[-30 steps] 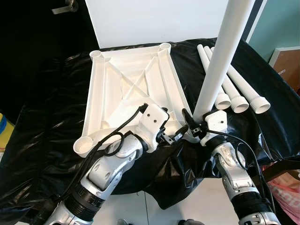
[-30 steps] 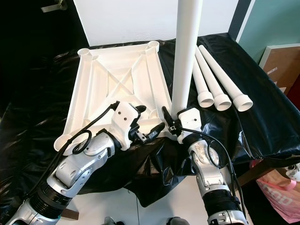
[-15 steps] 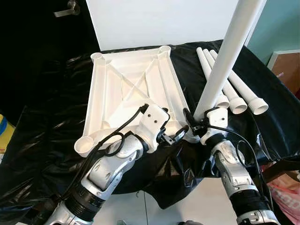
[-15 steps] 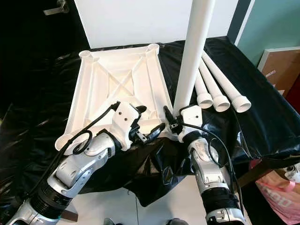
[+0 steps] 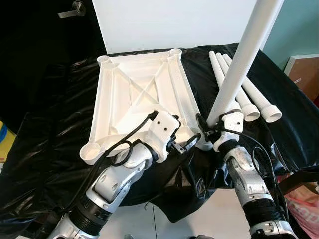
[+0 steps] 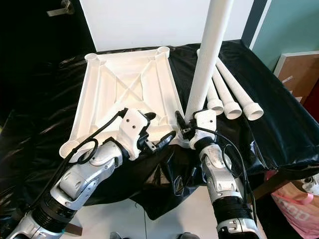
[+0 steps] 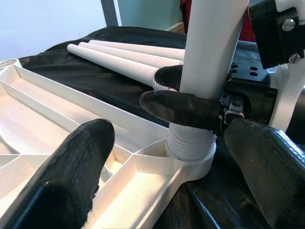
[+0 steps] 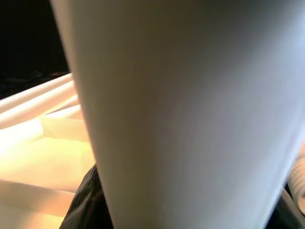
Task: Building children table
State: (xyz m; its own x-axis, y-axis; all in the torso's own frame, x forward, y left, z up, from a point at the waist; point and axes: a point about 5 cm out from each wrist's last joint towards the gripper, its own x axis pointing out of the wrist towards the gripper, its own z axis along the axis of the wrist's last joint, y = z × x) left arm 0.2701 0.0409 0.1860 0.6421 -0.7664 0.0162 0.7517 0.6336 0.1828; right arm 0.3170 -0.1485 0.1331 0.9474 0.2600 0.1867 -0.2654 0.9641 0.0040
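Table leg [image 5: 238, 69] top cut off, right tool [image 7: 190, 102] clamping its base, left tool [image 5: 185, 144] open.

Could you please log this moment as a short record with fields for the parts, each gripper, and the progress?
tabletop: white tabletop lies underside up on black plastic sheet
standing leg: table leg upright, threaded end in near right corner socket
spare legs: three loose legs lie on the sheet to the right
right gripper: right gripper shut on the leg just above the socket
left gripper: left gripper open beside the socket
progress: one leg being fitted; other sockets empty
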